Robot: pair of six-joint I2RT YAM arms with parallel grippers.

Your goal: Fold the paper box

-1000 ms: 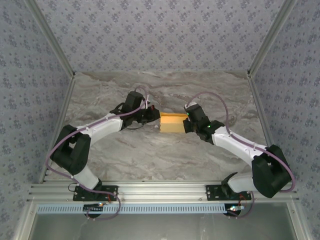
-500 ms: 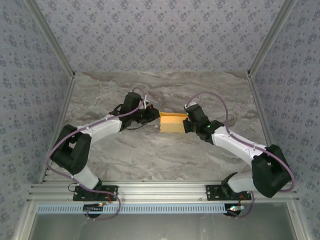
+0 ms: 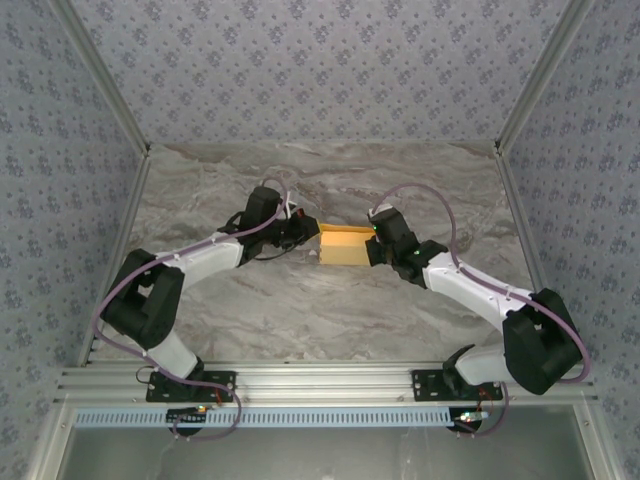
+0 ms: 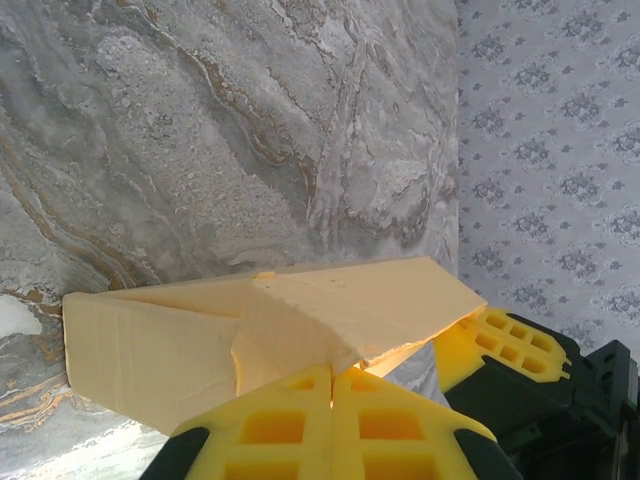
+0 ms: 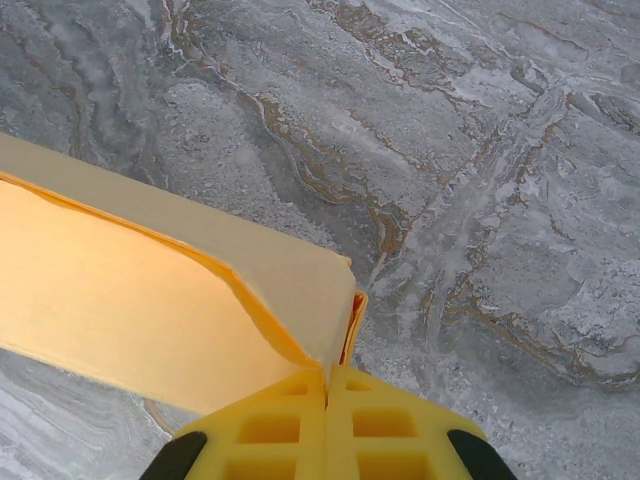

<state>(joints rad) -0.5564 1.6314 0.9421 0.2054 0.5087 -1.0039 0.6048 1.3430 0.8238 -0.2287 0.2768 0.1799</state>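
The paper box (image 3: 345, 245) is a yellow-orange card piece, partly folded, held up above mid-table between both arms. My left gripper (image 3: 310, 233) is at its left end and my right gripper (image 3: 371, 246) at its right end. In the left wrist view the yellow fingers (image 4: 290, 420) are shut, with a flap of the paper box (image 4: 170, 350) pinched at their tips (image 4: 331, 372). The right gripper's yellow fingers (image 4: 500, 345) show under the box's far end. In the right wrist view the gripper (image 5: 326, 374) is shut on the edge of the paper box (image 5: 120, 300), whose layers gape slightly.
The grey marble-patterned table (image 3: 320, 310) is walled by patterned panels at the back (image 3: 320, 70) and on both sides. An aluminium rail (image 3: 320, 380) carrying the arm bases runs along the near edge.
The left arm's wrist has shifted slightly to the left. The box and the right arm stay about where they were, and both grippers remain shut.
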